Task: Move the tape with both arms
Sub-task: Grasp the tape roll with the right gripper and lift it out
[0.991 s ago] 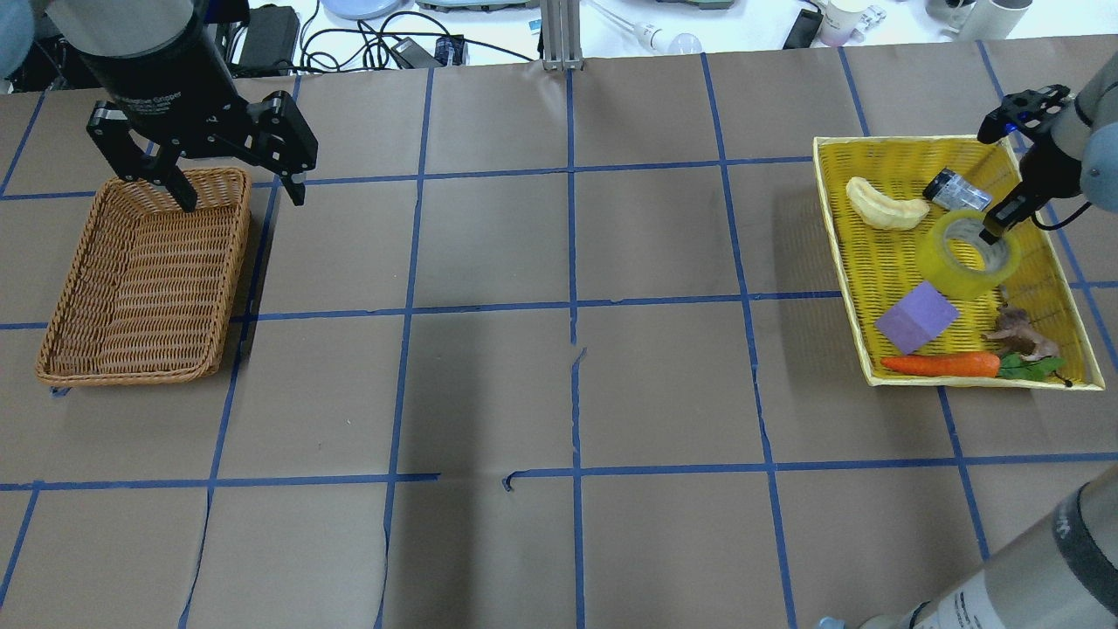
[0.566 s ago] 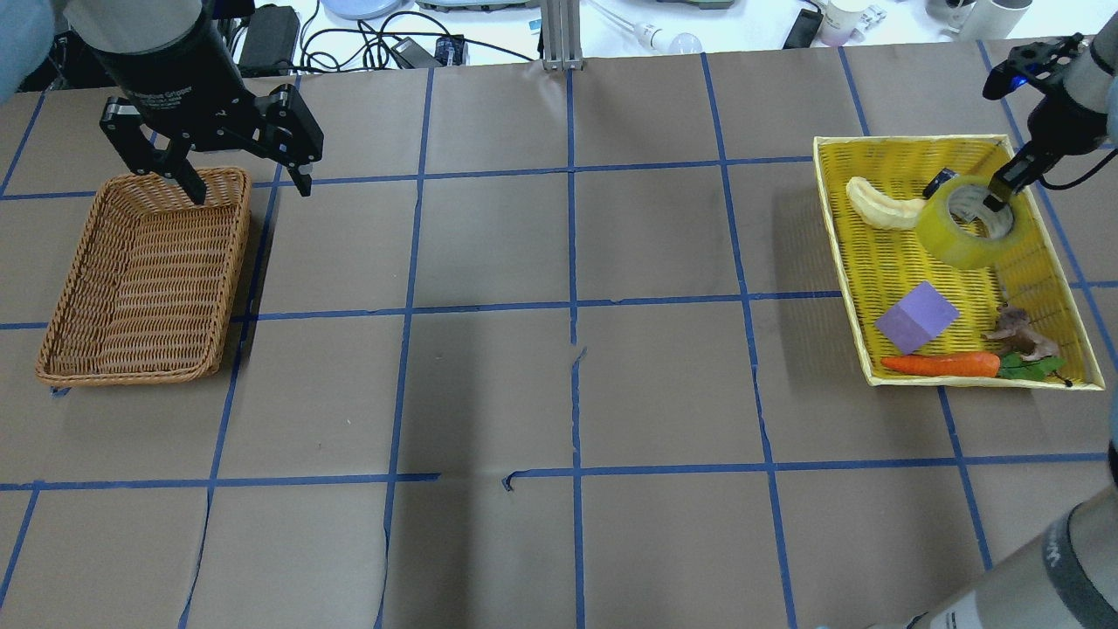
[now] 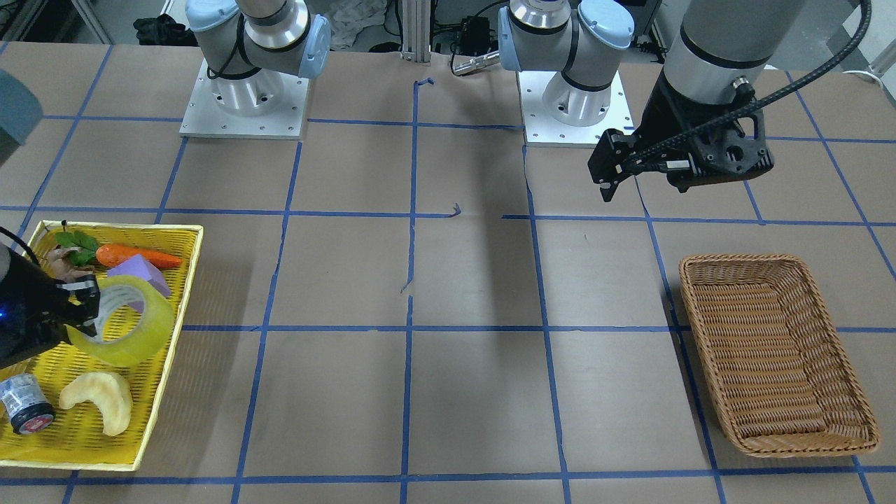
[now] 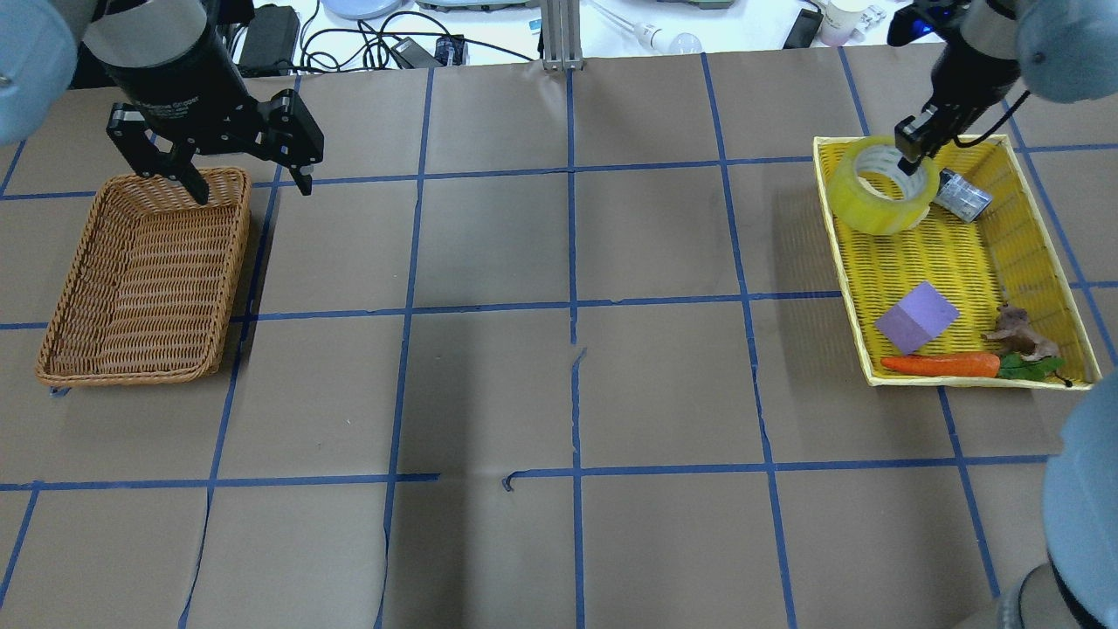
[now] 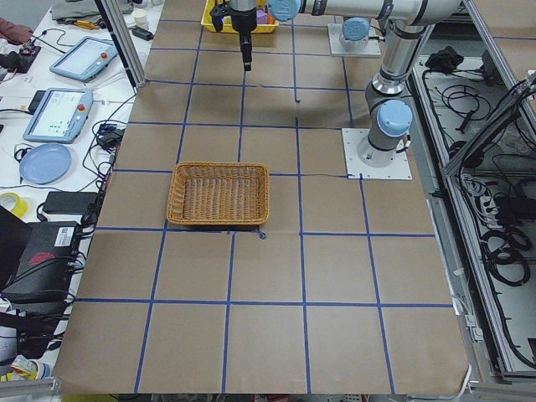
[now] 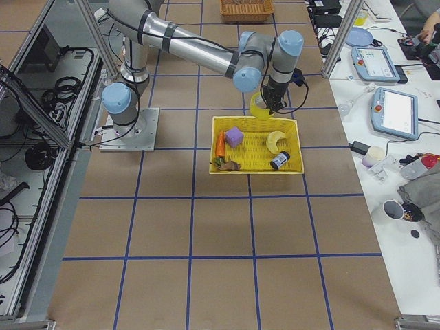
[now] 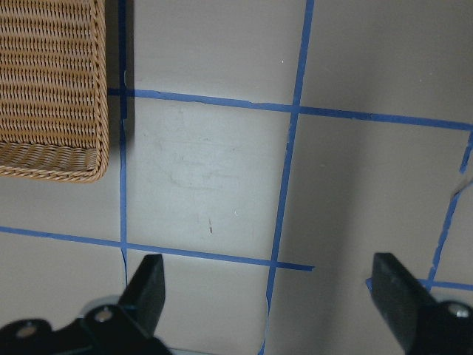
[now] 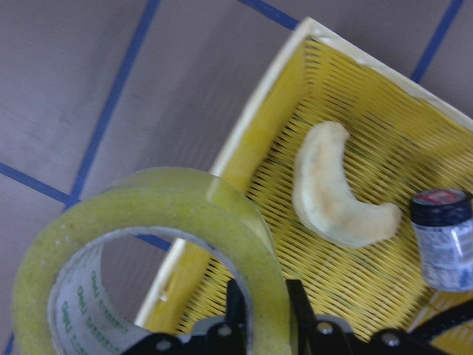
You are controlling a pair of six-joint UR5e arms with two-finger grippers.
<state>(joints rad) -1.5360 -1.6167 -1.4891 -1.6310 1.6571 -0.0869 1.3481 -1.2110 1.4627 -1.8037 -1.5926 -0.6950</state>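
Right pincer (image 4: 907,159) is clamping one wall of the tape (image 4: 854,199), with one finger inside the ring and one outside. It is holding the roll tilted and raised over the rim of the yellow tray (image 4: 961,262), at the corner facing the middle of the bench (image 4: 568,393). Judging by this, the pick-up is looking done and the carry toward the centre is only beginning. Left pincer (image 4: 249,175) is hanging with its fingers spread wide apart and gripping nothing, beside the far corner of the wicker basket (image 4: 140,279) and well apart from the roll. The hand-over between the arms is not yet happening. Delivery, probably into that basket, is also waiting.
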